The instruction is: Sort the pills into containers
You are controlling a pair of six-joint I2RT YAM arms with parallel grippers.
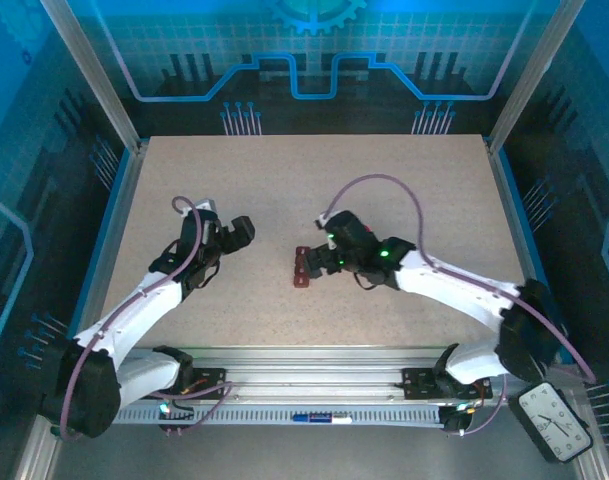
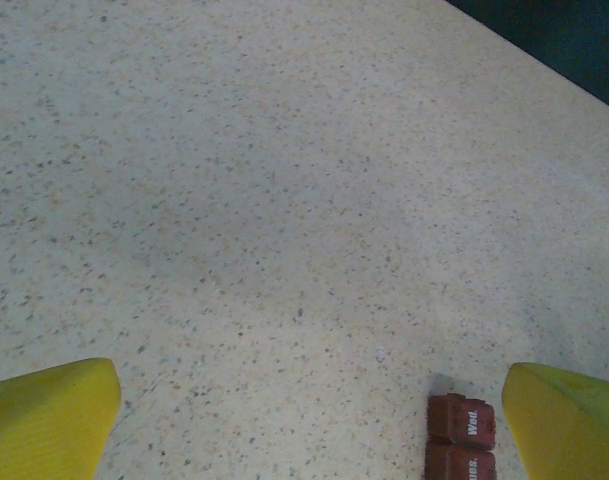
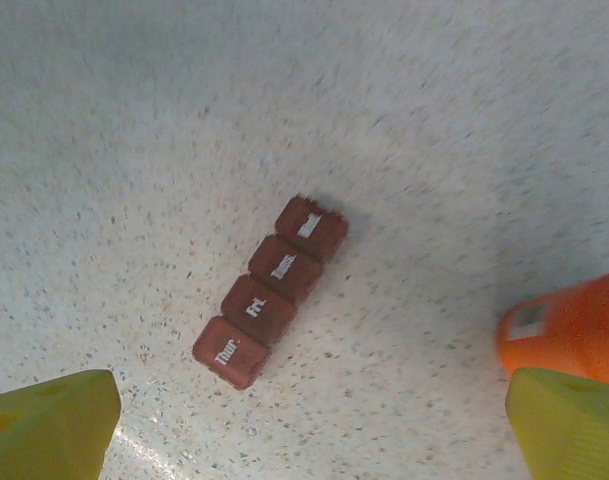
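Note:
The containers (image 1: 304, 268) are a dark reddish-brown strip lying on the speckled table between the two arms. In the right wrist view the containers (image 3: 271, 290) show four lidded compartments in a row, two of them marked Thur and Fri, all lids down. Two compartments of the containers (image 2: 462, 445), one marked Wed, reach the bottom edge of the left wrist view. My right gripper (image 1: 319, 250) (image 3: 309, 425) hangs open just right of the strip. My left gripper (image 1: 239, 232) (image 2: 309, 420) stands open over bare table to its left. The pills are out of view.
An orange bottle (image 3: 569, 325) with a white label lies right of the strip, close to my right gripper's right finger. Blue and aluminium rails (image 1: 119, 215) frame the table. A clock (image 1: 556, 420) sits beyond the near right corner.

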